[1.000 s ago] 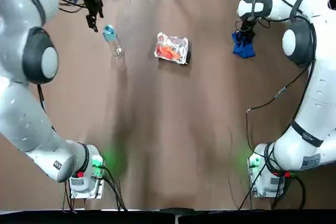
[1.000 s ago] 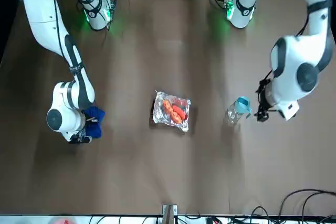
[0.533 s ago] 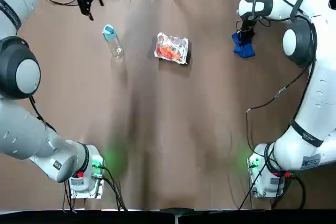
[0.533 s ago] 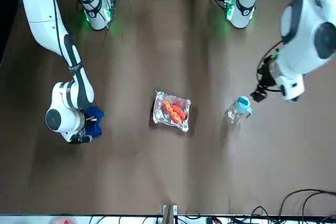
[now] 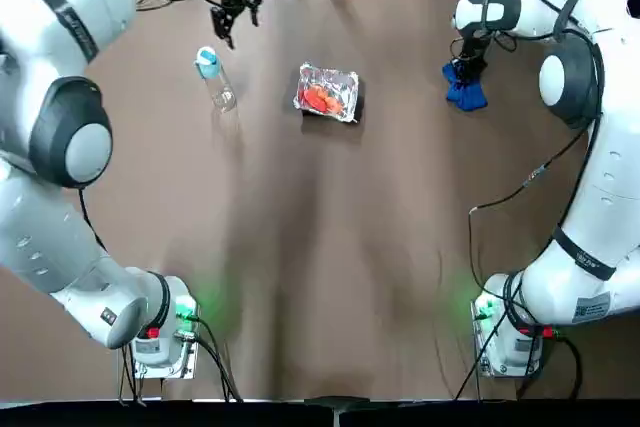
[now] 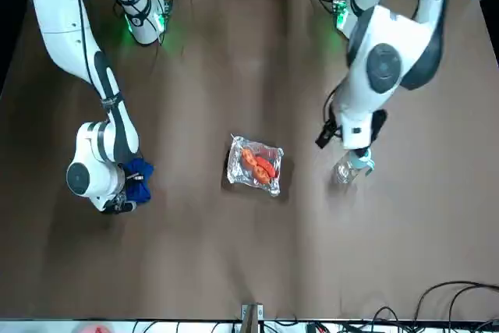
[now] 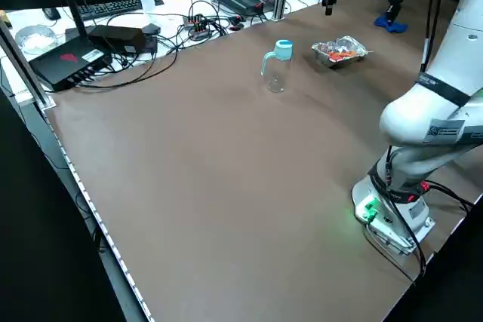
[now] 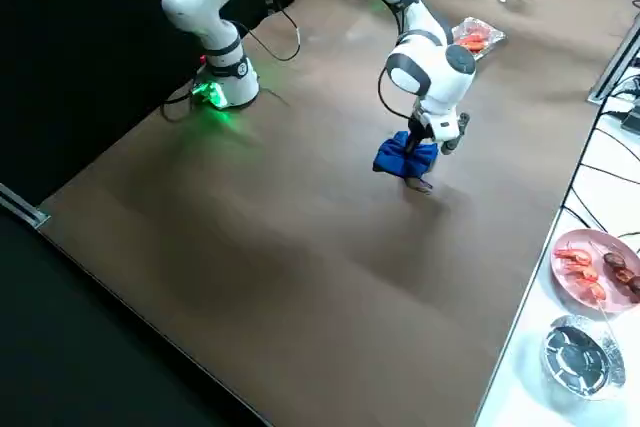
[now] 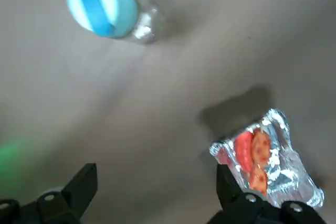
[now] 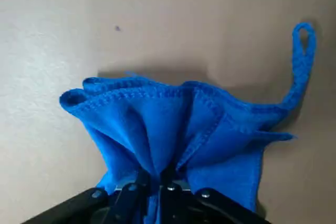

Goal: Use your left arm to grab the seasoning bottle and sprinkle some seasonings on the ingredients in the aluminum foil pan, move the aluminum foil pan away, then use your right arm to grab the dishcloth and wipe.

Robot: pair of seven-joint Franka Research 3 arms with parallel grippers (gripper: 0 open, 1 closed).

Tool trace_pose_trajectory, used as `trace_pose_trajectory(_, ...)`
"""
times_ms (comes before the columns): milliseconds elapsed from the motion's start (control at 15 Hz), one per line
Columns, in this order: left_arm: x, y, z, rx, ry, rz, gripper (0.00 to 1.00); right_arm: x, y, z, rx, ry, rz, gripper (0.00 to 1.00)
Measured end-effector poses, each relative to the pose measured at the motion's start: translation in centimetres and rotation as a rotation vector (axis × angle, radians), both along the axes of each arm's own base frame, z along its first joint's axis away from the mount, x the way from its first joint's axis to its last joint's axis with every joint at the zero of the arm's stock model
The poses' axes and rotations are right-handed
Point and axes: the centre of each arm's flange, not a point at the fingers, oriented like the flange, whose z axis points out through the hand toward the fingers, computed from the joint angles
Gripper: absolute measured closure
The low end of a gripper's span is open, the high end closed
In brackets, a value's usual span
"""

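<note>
Top view: my left gripper point(image 5: 232, 25), fingers spread and empty, hovers beyond the upright seasoning bottle point(image 5: 215, 78); I should move on to the foil pan and descend there. Right gripper point(image 5: 466, 69) pinches the dishcloth point(image 5: 465, 93).

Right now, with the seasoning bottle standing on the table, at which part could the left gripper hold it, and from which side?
Grip the seasoning bottle on its clear body just under the blue cap, coming in level from the side. It stands upright and slim, so open fingers can close across it. The left gripper is open and hangs near it, with bare table around the bottle.
</note>
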Motion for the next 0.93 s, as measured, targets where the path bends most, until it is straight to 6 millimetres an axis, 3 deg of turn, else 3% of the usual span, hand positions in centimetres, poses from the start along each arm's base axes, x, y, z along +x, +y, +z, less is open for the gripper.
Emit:
trace_pose_trajectory(200, -0.3, -4.2, -0.3, 0.002, -0.068, -0.076, 0.0, 0.2, -1.4, 0.3, 0.0, 0.01, -0.016, 0.89)
trace_pose_trajectory(333, -0.4, -5.3, -0.7, 0.024, -0.107, -0.165, 0.0, 0.4, -1.7, 0.6, 0.001, 0.008, -0.022, 0.89)
trace_pose_trajectory(467, -1.0, -6.7, -2.2, 0.104, -0.122, -0.364, 0.0, 0.5, -1.7, 0.6, 0.001, 0.007, -0.022, 0.89)
trace_pose_trajectory(733, -1.6, -10.9, -8.6, 0.155, -0.137, -0.583, 0.0, 0.4, -1.7, 0.6, 0.001, 0.009, -0.022, 0.89)
trace_pose_trajectory(933, -0.8, -12.5, -14.6, 0.14, -0.165, -0.648, 0.0, 0.4, -1.7, 0.5, 0.001, 0.01, -0.021, 0.89)
